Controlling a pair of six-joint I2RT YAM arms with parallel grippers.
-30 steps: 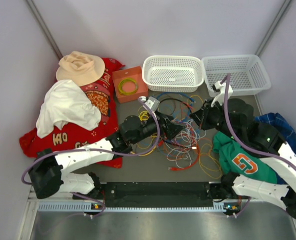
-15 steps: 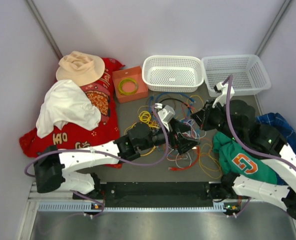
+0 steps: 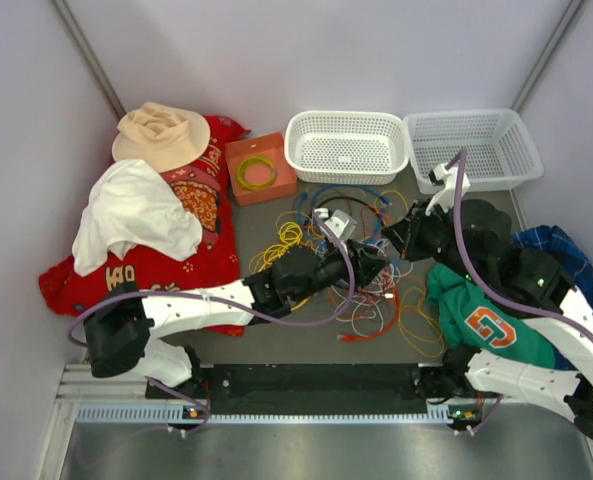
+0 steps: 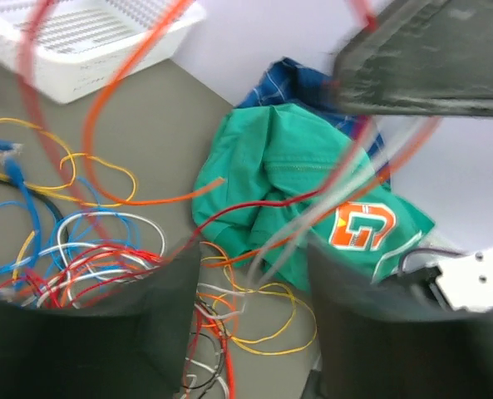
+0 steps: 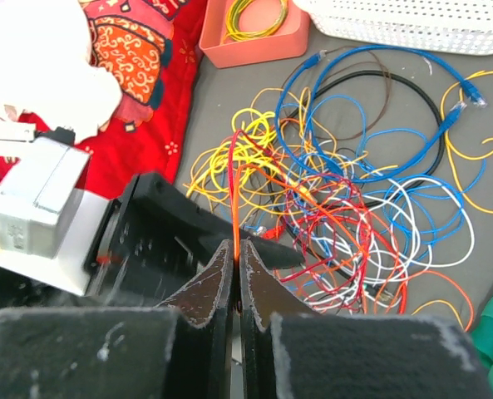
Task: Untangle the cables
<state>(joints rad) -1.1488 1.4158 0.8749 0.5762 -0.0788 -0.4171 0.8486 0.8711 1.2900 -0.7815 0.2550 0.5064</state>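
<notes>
The cables (image 3: 376,295) lie as a tangled heap of yellow, red, orange, white, blue and black wires in the middle of the table, and the same cables (image 5: 371,208) fill the right wrist view. My right gripper (image 3: 398,236) (image 5: 235,249) is shut on an orange cable (image 5: 234,195), which hangs slack over the heap. My left gripper (image 3: 372,268) (image 4: 253,258) hangs over the heap just beside the right one. Its jaws stand apart, with blurred orange and white strands (image 4: 313,220) running through the gap untouched.
Two white baskets (image 3: 346,148) (image 3: 473,150) stand at the back. An orange box (image 3: 259,170) holds a green-yellow coil. A green shirt (image 3: 481,320) and blue plaid cloth (image 3: 554,250) lie at the right. Red cloth (image 3: 166,265), white cloth (image 3: 136,215) and a hat (image 3: 161,135) lie at the left.
My left arm has swung right and forward over the heap, up to the right gripper, and its jaws have narrowed. The right arm has held still with the orange cable.
</notes>
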